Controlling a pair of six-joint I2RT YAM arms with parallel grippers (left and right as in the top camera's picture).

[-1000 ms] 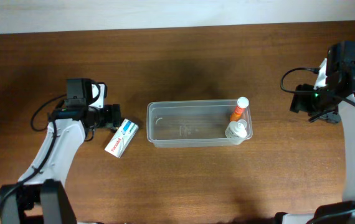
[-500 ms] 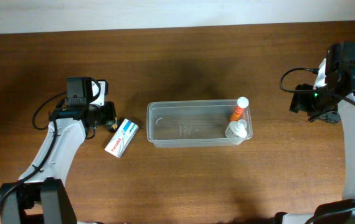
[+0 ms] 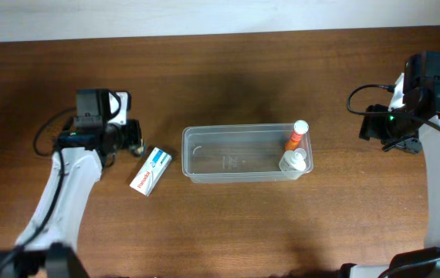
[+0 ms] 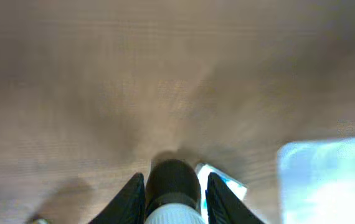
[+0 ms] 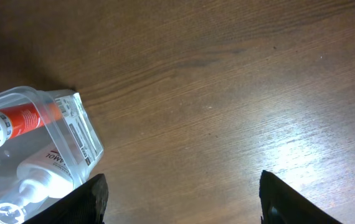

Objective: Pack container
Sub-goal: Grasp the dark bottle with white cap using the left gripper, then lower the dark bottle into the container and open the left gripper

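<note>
The clear container (image 3: 228,158) sits mid-table with an orange tube (image 3: 295,137) and a white bottle (image 3: 293,161) at its right end. My left gripper (image 3: 133,144) is left of it, shut on a small bottle with a ribbed white cap (image 4: 172,180) and dark body, shown blurred in the left wrist view. A white and blue box (image 3: 150,171) lies just below and right of that gripper. My right gripper (image 3: 373,128) hangs open to the right of the container, nothing between its fingers (image 5: 90,196). The container's corner (image 5: 71,124) shows at that view's left.
The brown wooden table ends at a pale strip along the far edge (image 3: 220,15). Cables loop beside both arms. The blurred container (image 4: 327,180) and box (image 4: 220,182) appear at the right of the left wrist view.
My left gripper has closed on the small white-capped bottle and risen slightly, away from the box. The right arm has not moved.
</note>
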